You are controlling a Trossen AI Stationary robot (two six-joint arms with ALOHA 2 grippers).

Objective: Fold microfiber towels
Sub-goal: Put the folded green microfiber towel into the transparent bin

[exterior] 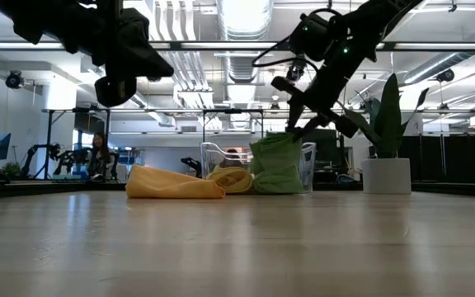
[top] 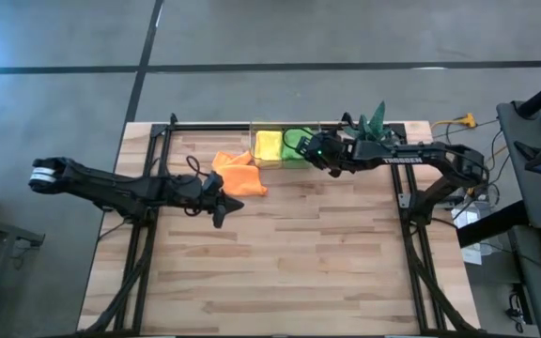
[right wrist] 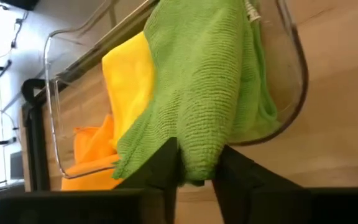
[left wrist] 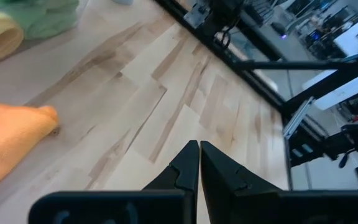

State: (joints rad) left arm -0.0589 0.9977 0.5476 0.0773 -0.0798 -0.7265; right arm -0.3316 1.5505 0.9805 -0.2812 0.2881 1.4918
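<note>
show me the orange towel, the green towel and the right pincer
orange towel (top: 239, 176): high view, middle of the crumpled cloth.
green towel (right wrist: 201, 93): right wrist view, middle of the hanging cloth.
right pincer (right wrist: 196, 163): right wrist view, between its fingertips.

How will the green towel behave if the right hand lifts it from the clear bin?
The green towel probably hangs limp: it drapes over the clear bin wall. It looks light. Its looped weave may snag rather than slip between the right hand fingers.

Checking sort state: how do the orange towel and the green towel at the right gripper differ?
The orange towel lies crumpled on the bare wood, outside the clear bin; the green towel hangs over the bin's edge. No gripper touches the orange one; the right gripper has its fingers around the green one's end. Both are unfolded.
</note>
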